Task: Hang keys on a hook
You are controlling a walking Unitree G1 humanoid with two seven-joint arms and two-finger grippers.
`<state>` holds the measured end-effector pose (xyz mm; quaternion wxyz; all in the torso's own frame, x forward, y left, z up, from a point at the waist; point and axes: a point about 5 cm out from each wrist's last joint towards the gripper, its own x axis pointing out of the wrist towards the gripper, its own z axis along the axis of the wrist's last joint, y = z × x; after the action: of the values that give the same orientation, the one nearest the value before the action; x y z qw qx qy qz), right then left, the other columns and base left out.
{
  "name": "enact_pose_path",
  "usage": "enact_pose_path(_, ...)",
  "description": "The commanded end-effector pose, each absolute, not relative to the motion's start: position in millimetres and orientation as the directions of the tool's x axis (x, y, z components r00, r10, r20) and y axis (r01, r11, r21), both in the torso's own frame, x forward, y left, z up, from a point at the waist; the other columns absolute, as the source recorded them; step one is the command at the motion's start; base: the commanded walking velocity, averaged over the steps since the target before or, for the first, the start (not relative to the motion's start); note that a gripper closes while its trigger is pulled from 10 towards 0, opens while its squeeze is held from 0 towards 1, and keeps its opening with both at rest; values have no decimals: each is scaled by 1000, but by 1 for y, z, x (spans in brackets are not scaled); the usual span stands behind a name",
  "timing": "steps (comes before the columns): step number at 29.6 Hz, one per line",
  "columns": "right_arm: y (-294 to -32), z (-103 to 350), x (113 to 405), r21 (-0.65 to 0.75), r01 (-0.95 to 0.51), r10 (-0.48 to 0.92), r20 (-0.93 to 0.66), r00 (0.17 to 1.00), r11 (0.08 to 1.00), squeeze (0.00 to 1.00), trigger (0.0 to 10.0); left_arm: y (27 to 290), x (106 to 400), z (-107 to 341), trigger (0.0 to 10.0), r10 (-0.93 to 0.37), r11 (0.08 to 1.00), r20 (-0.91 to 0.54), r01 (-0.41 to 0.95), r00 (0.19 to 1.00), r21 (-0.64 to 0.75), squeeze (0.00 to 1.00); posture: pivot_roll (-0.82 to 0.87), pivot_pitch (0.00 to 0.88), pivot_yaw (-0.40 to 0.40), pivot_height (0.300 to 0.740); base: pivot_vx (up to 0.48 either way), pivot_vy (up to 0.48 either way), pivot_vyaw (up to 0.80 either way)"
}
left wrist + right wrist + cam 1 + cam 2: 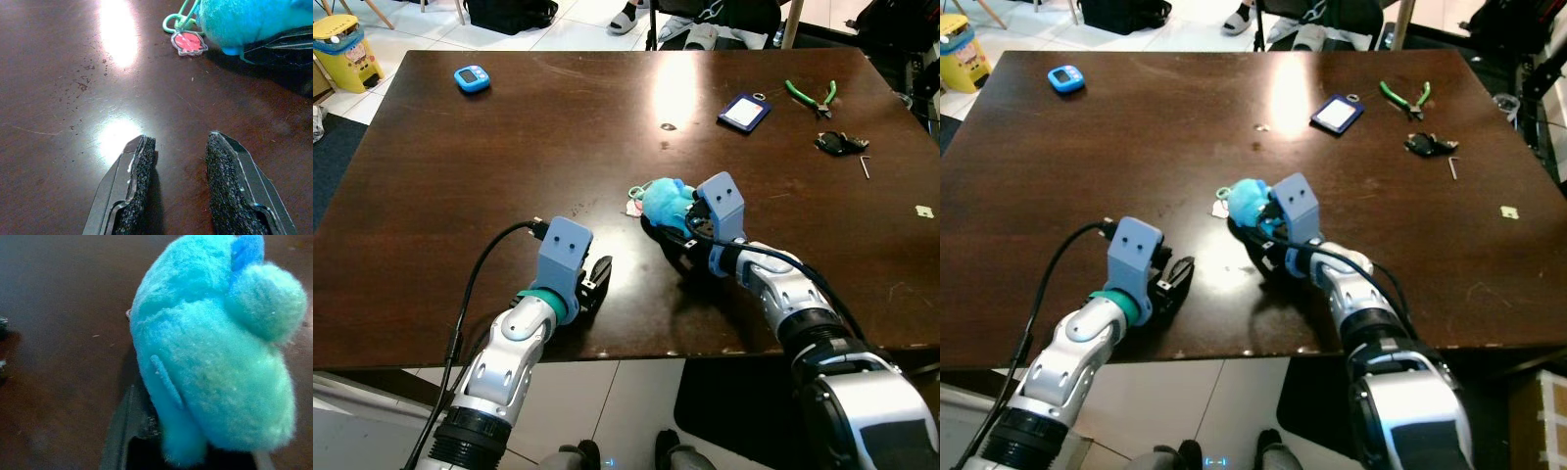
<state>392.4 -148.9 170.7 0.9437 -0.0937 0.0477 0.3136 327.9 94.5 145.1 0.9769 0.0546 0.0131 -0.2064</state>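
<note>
A fluffy blue plush keychain (pixel 664 199) lies on the dark brown table (pixel 509 166), a little right of the middle and near the front. A green ring (pixel 176 22) and a pink tag (pixel 189 42) hang off its left end and rest on the wood. My right gripper (pixel 658 221) is shut on the plush (pixel 215 357), with one black finger (pixel 122 431) showing under it. My left gripper (pixel 597 274) rests low on the table near the front edge, to the left of the plush. It is open, and bare wood lies between its pads (pixel 139 181).
At the table's far side lie a blue timer (pixel 471 78), a blue badge holder (pixel 744 111), green pliers (pixel 813 94), a black key bunch (pixel 837 143) and a small hex key (pixel 865 164). A yellow bin (pixel 342 49) and a person's sandalled foot (pixel 626 18) are on the floor beyond.
</note>
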Motion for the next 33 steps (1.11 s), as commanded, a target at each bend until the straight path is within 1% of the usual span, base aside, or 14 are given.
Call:
enact_pose_path(1,-147,159,387,-114,-628,607,-173,776,770,0,0,96,327,137,10000,-397,908,-84,404,914,107,0,-53,216,89,740,0,0,0)
enact_pose_path(3,-147,159,387,-114,-628,607,-173,776,770,0,0,96,327,137,10000,-397,908,-84,404,914,107,0,-53,216,89,740,0,0,0)
enact_pose_path(10,-135,179,375,-84,-696,698,-8,716,713,0,0,101,327,138,10000,-387,914,-78,393,919,104,0,-65,198,87,740,0,0,0)
enact_pose_path(12,-133,192,368,-77,-698,702,61,709,712,0,0,103,327,140,10000,-374,921,-64,378,925,97,0,-69,192,89,740,0,0,0)
enact_pose_path(18,-127,211,357,-70,-689,690,156,707,721,0,0,110,325,151,10000,-331,941,-13,331,943,75,0,-80,178,93,740,0,0,0)
enact_pose_path(21,-127,211,357,-70,-689,690,156,707,721,0,0,110,325,151,10000,-331,941,-13,331,943,75,0,-80,178,93,740,0,0,0)
enact_pose_path(22,-125,220,351,-85,-648,648,221,729,757,0,10000,117,321,162,10000,-290,955,30,287,957,68,0,-86,162,96,740,0,0,0)
enact_pose_path(23,-125,220,351,-85,-648,648,221,729,757,0,10000,117,321,162,10000,-290,955,30,287,957,68,0,-86,162,96,740,0,0,0)
enact_pose_path(24,-129,222,344,-94,-551,553,283,784,829,0,10000,129,313,173,10000,-235,969,68,229,970,87,0,-84,143,100,740,0,0,0)
enact_pose_path(25,-129,222,344,-94,-551,553,283,784,829,0,10000,129,313,173,10000,-235,969,68,229,970,87,0,-84,143,100,740,0,0,0)
enact_pose_path(26,-134,215,338,-57,-461,454,312,835,886,0,10000,140,304,179,10000,-194,977,84,186,977,102,0,-82,132,105,740,0,0,0)
enact_pose_path(27,-134,215,338,-57,-461,454,312,835,886,0,10000,140,304,179,10000,-194,977,84,186,977,102,0,-82,132,105,740,0,0,0)
enact_pose_path(28,-138,210,333,-27,-400,387,317,866,916,0,10000,146,298,183,10000,-172,980,91,161,981,113,0,-82,132,105,740,0,0,0)
enact_pose_path(33,-139,203,329,-28,-373,362,313,878,927,0,10000,150,294,183,10000,-164,980,92,152,982,126,0,-79,127,107,740,0,0,0)
